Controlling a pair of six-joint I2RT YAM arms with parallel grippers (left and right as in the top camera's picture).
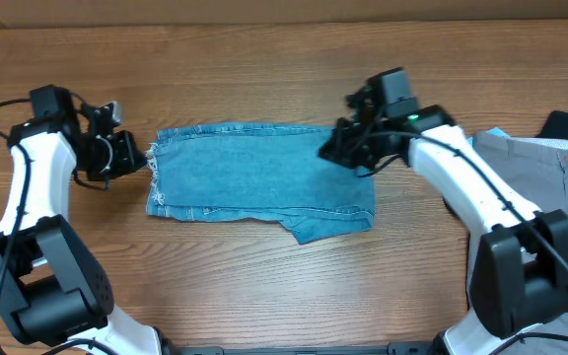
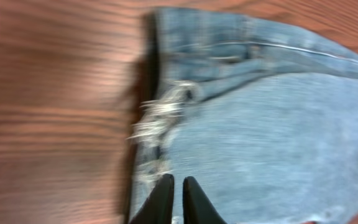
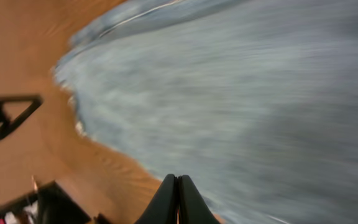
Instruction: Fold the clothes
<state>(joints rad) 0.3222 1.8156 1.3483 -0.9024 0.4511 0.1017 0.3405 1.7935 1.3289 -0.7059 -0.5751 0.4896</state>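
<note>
The left gripper (image 1: 138, 158), fingers nearly together and holding nothing, hovers beside the frayed hem of the jeans (image 1: 254, 177), folded into a rough denim rectangle mid-table (image 1: 264, 79). The right gripper (image 1: 331, 150), fingers closed empty, sits over their right edge. Grey trousers (image 1: 550, 168) are cut off at right.

Matt light-blue denim jeans (image 1: 264, 177) with a frayed, rough hem (image 2: 160, 115) lie on a smooth wood-grain table (image 1: 264, 79).

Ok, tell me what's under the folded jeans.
The jeans lie flat on the wooden table, which shows bare all around them. A lower denim layer sticks out along the bottom edge. Anything else beneath is covered and cannot be seen.
</note>
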